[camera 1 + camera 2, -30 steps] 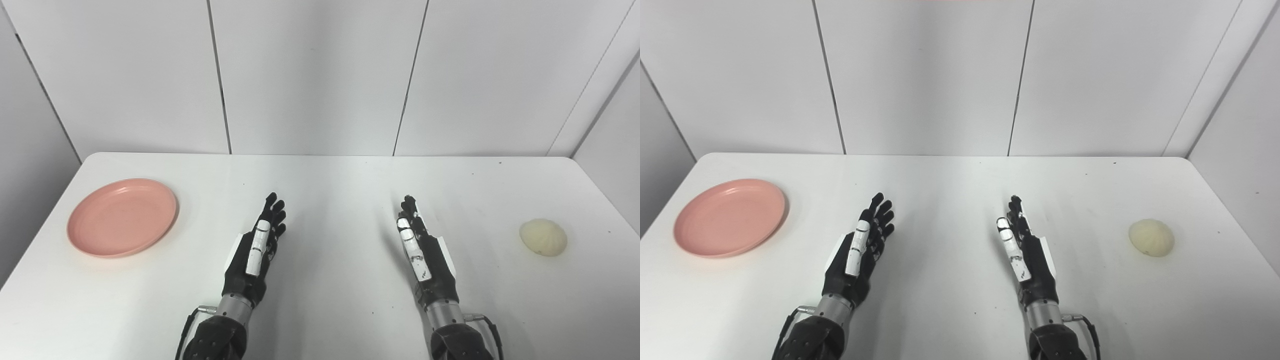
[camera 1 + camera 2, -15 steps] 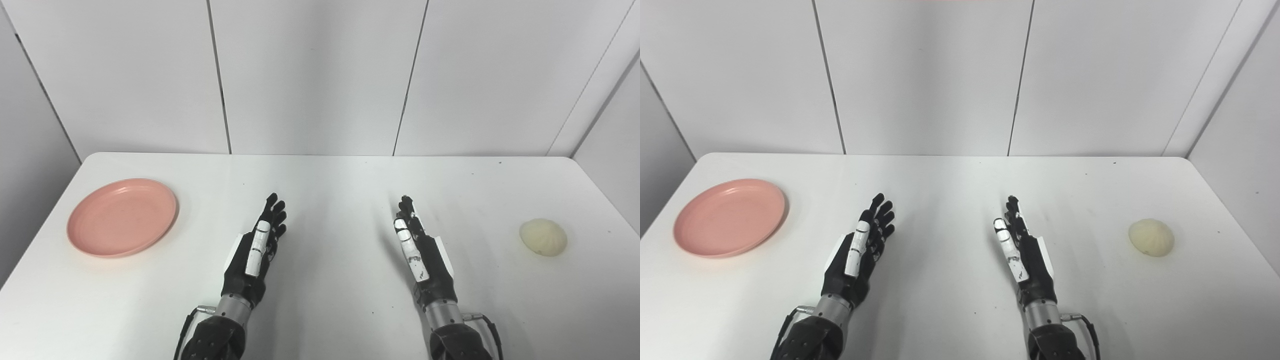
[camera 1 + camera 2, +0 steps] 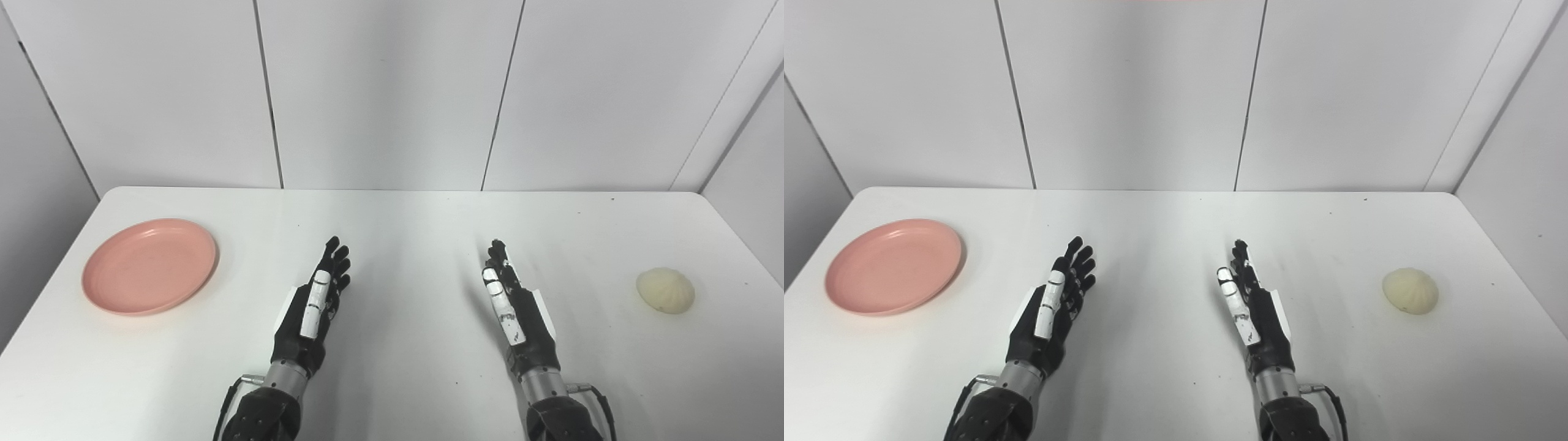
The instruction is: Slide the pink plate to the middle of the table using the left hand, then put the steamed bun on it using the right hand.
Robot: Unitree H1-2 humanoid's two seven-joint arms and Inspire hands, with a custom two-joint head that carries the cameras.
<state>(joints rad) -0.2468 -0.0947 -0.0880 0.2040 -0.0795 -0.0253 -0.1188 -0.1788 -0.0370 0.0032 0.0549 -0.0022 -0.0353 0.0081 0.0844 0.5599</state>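
On the table [image 3: 404,214], the plate [image 3: 150,266] lay near the left edge and the bun [image 3: 665,291] near the right edge. Both hands (left [image 3: 312,312], right [image 3: 517,312]) were held over the middle of the table, fingers extended, empty, well apart from both.

Bare table [image 3: 398,220] between left hand [image 3: 313,309] and pink plate [image 3: 150,266]; nothing blocks.
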